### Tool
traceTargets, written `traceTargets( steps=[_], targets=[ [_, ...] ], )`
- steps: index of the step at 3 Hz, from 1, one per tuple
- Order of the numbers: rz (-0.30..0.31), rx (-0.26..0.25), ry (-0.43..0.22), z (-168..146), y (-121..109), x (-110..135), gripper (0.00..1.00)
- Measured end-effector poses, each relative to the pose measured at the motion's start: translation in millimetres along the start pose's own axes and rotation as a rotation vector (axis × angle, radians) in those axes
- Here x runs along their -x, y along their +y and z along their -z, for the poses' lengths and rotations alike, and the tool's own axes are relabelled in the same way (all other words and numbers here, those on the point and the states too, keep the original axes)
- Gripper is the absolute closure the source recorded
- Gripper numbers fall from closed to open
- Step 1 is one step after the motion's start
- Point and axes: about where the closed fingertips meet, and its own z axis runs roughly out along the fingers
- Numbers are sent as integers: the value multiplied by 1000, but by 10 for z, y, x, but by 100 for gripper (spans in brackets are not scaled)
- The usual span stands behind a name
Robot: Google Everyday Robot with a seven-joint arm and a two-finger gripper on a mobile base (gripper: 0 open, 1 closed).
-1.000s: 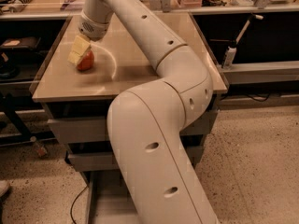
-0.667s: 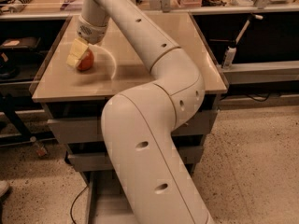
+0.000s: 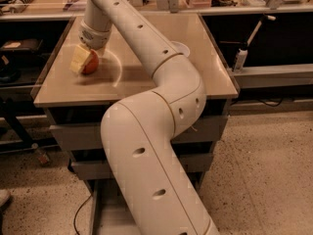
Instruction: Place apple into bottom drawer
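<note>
The red-orange apple [image 3: 92, 64] is between the pale yellow fingers [image 3: 78, 58] of my gripper [image 3: 84, 60], at the left of the tan cabinet top [image 3: 146, 82]. The gripper is closing around the apple, just over the left rim of the white bowl [image 3: 113, 68], which my arm partly hides. The bottom drawer [image 3: 108, 215] is pulled open near the floor. Only a strip of its grey floor shows beside my arm. The two upper grey drawers [image 3: 63, 132] are closed.
My large white arm [image 3: 146, 146] covers the cabinet's front and middle. A small clear dish [image 3: 180, 48] sits at the back right of the top. A white bottle [image 3: 239, 58] stands to the right. A black cable [image 3: 78, 218] lies on the floor at the left.
The gripper has moved down around the apple, by the bowl's left rim. The arm has swung left.
</note>
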Motion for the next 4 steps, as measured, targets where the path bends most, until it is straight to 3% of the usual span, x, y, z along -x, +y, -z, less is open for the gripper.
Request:
traceTargets(
  steps=[3,4],
  targets=[
    [0,0,0,0,0,0,89],
    [0,0,0,0,0,0,100]
  ],
)
